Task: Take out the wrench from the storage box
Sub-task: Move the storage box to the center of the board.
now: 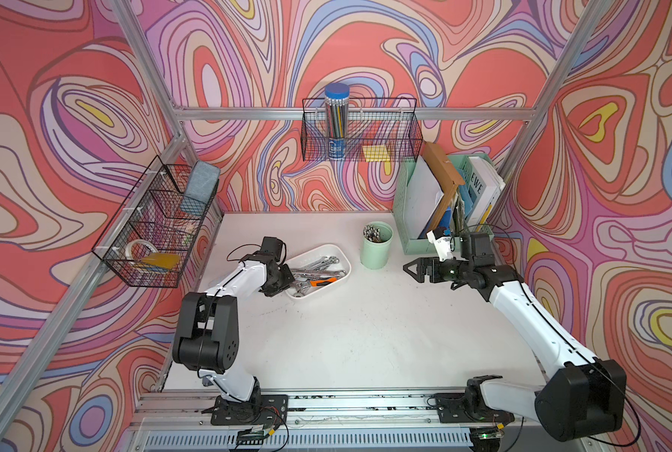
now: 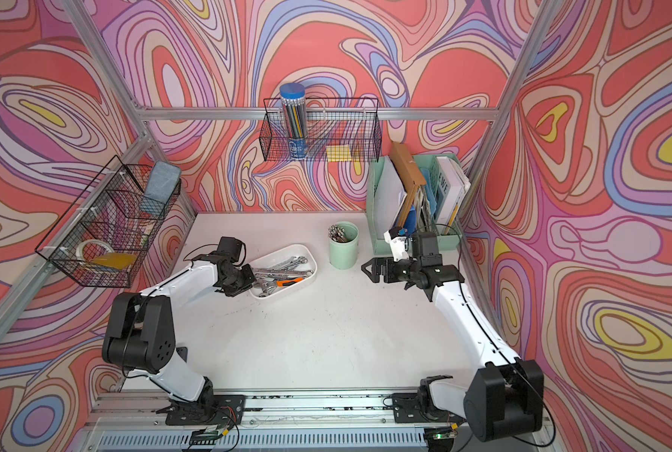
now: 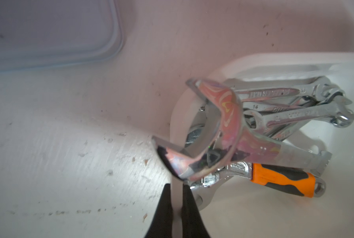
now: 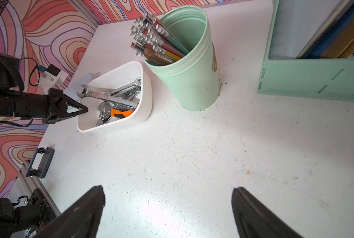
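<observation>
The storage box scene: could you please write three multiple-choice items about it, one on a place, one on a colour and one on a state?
1. Where does the orange-handled tool lie?
A. in the storage box
B. in a wire basket
C. on the bare table

2. What colour is the cup that holds the pens?
A. blue
B. mint green
C. black

3. The left gripper: how do its jaws stand?
A. wide open above the table
B. shut on the rim of the storage box
C. wide open around the cup

Answers:
1 A: the orange grip shows inside the box's white walls.
2 B: the right wrist view shows its pale green wall close up.
3 B: in the left wrist view the jaws pinch the box's white rim.
</observation>
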`<state>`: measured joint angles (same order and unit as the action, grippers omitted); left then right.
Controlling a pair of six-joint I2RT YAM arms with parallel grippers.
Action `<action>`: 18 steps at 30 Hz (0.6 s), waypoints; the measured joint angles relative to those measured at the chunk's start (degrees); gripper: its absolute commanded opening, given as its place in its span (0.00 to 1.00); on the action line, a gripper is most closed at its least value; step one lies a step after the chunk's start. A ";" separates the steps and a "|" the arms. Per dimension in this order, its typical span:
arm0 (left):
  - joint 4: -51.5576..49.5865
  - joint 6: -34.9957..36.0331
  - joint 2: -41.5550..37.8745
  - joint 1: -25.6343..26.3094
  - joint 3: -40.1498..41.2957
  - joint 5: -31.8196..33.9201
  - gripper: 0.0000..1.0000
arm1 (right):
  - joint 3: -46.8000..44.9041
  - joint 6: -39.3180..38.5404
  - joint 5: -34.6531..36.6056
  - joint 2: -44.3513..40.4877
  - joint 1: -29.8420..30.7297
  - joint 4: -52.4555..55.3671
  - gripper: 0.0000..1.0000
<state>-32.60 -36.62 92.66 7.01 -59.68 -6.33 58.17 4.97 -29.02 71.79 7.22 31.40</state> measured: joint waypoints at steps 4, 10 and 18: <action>-1.88 2.23 -4.42 0.09 3.89 -1.60 0.00 | 0.02 -0.35 0.48 -0.09 0.00 0.76 0.98; -1.07 -2.58 -12.72 2.03 12.07 -2.95 0.00 | 0.11 -0.44 1.16 -0.76 0.00 1.86 0.98; 2.14 -19.19 -21.14 13.75 19.82 0.55 0.00 | 0.13 -0.39 1.88 -1.42 0.04 2.56 0.98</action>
<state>-30.46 -55.81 71.53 20.75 -39.86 -5.78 58.30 4.58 -27.14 70.37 7.27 33.95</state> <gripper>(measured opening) 0.097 0.982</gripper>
